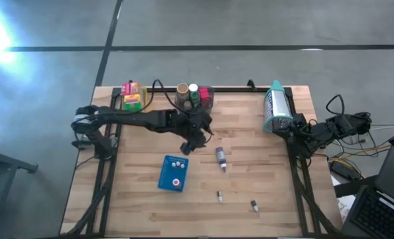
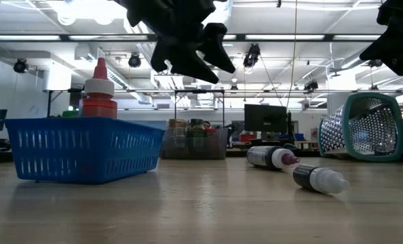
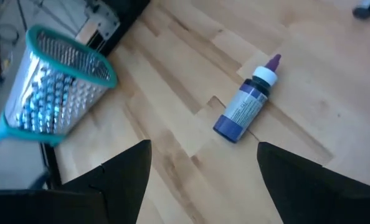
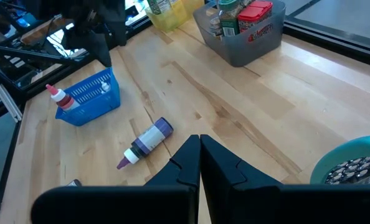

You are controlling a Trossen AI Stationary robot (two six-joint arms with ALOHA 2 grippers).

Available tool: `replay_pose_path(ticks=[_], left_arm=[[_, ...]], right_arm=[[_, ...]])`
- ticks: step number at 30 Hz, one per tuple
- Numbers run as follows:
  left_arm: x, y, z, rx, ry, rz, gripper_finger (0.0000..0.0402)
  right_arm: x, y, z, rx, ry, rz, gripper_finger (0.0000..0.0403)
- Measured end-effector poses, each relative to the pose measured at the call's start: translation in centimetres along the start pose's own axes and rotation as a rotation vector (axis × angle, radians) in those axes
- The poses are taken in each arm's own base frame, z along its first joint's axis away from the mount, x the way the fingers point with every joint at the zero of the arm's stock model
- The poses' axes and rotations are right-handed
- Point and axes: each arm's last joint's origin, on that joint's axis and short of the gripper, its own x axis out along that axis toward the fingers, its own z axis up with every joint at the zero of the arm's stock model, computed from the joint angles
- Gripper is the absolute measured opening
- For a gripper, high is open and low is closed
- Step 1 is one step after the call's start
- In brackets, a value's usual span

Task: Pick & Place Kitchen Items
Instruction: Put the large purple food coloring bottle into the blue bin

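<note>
1. High view: the left pincer (image 1: 196, 141), fingers spread and empty, hangs over the counter (image 1: 144, 199) just left of the purple bottle (image 1: 220, 157); it should shift right before descending.
2. Low view: the bottle (image 2: 271, 157) lies flat, right of the pincer.
3. Left wrist view: the bottle lies ahead, between the fingers (image 3: 126, 171).
4. Right wrist view: the right pincer (image 4: 200, 146) is pressed together.

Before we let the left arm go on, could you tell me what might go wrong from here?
1. The purple-capped blue bottle lies on its side on the wooden table; the open left gripper above it could roll it away.
2. The teal-rimmed metal grater lies tipped near the shut right gripper and could roll if nudged.
</note>
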Motion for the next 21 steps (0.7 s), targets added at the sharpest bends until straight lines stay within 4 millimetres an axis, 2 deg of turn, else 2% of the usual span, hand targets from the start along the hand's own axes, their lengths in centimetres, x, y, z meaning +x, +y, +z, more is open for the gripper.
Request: replay_pose_path(ticks=[3, 13, 21], left_arm=[[0.4, -0.1, 0.0, 0.066, -0.003, -0.005, 0.0296], [1.9, -0.2, -0.3, 0.127, -0.006, -0.017, 0.0296], [3.1, 0.9, 0.5, 0.164, -0.018, -0.023, 0.0296]], right_arm=[[0.0, 0.0, 0.0, 0.000, 0.000, -0.001, 0.0008], [0.0, 0.0, 0.0, 0.000, 0.000, 0.000, 0.0008], [0.0, 0.0, 0.0, 0.000, 0.000, 0.000, 0.0008]])
